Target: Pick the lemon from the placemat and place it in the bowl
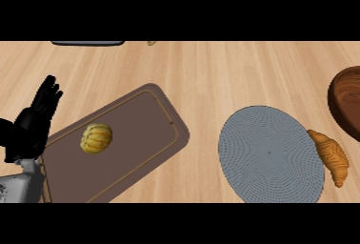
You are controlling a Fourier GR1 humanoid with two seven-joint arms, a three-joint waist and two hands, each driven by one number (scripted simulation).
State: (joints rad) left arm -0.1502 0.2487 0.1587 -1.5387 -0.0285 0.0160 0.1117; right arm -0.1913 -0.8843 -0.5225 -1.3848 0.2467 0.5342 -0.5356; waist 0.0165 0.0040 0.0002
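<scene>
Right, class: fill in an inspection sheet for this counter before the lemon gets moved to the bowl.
Surface: wooden counter, bare between items.
Job's things: lemon lies on the brown placemat; wooden bowl at the right edge, partly cut off.
Clutter: round grey mat with nothing on it; croissant at its right rim; dark object at the far edge.
Hands: left hand rests open at the left, fingers straight; right hand not in view.
Cables: nothing seen.
Surroundings: nothing seen.
</scene>
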